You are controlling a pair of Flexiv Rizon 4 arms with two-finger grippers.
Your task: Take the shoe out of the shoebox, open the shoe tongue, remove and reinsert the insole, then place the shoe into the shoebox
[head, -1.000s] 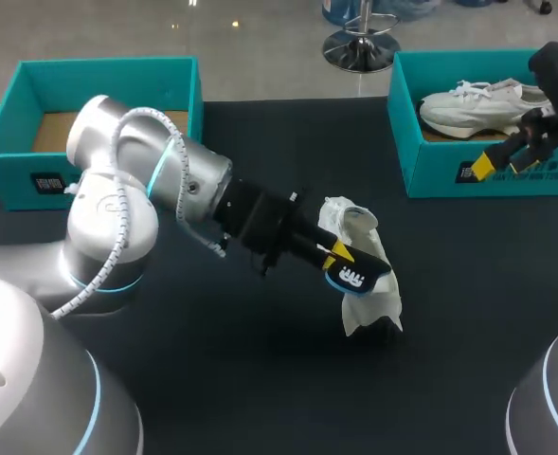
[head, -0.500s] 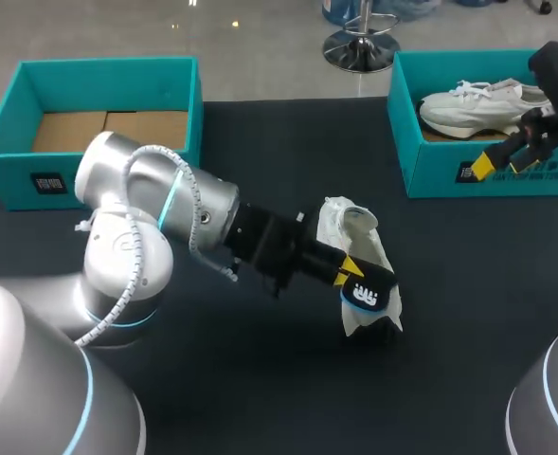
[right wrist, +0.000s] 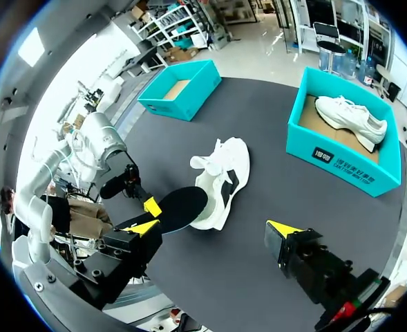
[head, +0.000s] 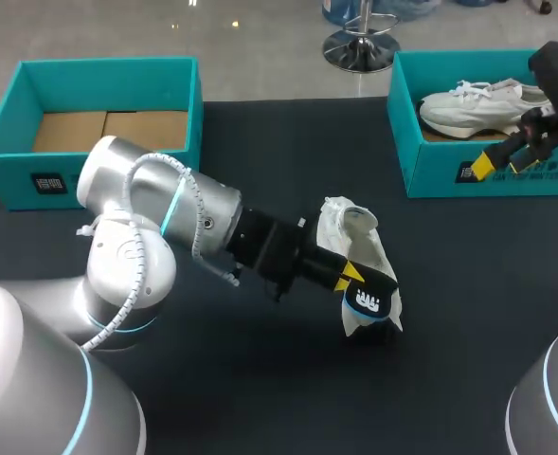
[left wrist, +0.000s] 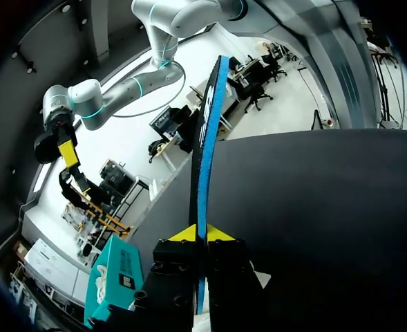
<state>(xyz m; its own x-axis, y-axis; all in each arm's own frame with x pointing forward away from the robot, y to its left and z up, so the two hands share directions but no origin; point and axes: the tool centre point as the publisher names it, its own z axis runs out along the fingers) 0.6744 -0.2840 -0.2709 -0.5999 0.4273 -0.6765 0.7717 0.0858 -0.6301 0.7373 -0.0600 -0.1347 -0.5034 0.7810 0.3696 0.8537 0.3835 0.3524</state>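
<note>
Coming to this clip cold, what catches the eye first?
At the table's middle, the left gripper pinches a dark insole between its yellow tips, right at the white shoe lying there. A second white shoe sits in the teal shoebox at far right, where the right gripper hangs open. The matching box at far left shows only its cardboard floor.

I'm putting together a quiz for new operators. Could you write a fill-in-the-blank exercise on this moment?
1. The left gripper is shut on the dark ____.
2. A second shoe lies inside the shoebox on my ____ side.
3. The right gripper is ____, holding nothing.
4. The shoe on the table is ____ in colour.

Missing words: insole; right; open; white.
</note>
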